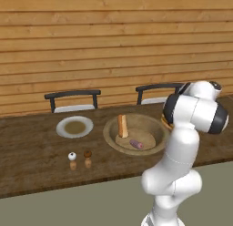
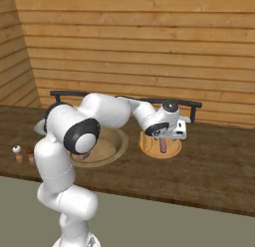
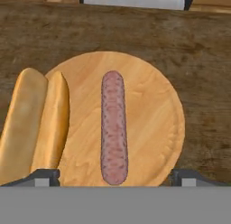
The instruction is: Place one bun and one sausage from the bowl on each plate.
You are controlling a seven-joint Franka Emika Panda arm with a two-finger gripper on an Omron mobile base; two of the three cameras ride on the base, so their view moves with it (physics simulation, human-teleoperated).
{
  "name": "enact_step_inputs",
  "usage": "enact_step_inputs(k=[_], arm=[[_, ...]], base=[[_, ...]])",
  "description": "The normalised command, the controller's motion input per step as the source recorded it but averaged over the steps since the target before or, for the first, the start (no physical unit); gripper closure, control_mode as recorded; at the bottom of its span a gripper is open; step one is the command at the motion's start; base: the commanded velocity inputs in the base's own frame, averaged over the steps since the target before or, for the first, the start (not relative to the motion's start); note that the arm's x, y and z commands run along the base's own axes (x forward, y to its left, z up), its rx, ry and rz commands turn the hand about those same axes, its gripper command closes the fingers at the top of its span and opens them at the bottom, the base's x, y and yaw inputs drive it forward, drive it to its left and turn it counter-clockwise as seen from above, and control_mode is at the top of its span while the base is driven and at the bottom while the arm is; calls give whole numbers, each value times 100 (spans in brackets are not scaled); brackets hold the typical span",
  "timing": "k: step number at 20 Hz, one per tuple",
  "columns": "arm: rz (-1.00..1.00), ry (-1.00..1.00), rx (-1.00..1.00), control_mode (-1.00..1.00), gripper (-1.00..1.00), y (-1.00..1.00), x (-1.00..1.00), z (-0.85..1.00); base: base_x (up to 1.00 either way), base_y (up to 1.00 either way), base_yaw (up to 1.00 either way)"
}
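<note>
Sausage (image 3: pixel 113 128) and bun (image 3: pixel 34 123) lie on the wooden plate (image 3: pixel 153 101) under my released end effector (image 3: pixel 115 178); the white plate (image 1: pixel 74 127) waits.

My gripper (image 3: pixel 115 177) hangs wide open above a wooden plate (image 3: pixel 153 105). A sausage (image 3: pixel 113 127) lies free between my fingertips, with bare plate to its right. A split bun (image 3: pixel 34 121) crowds the plate's left edge.
</note>
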Motion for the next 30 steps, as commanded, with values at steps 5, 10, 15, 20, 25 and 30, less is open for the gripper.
enact_step_inputs(k=[5, 10, 15, 20, 25, 30], arm=[[-1, 4, 0, -100, -100, 0, -36, 75], [0, 3, 0, -100, -100, 1, -54, 44], [0, 3, 0, -100, -100, 35, -41, 45], [0, 0, 0, -100, -100, 90, -18, 18], [0, 0, 0, -100, -100, 93, -5, 9], [-1, 0, 0, -100, -100, 85, -2, 11]], base=[[0, 0, 0], [0, 0, 0], [0, 0, 0], [0, 0, 0], [0, 0, 0], [0, 0, 0]])
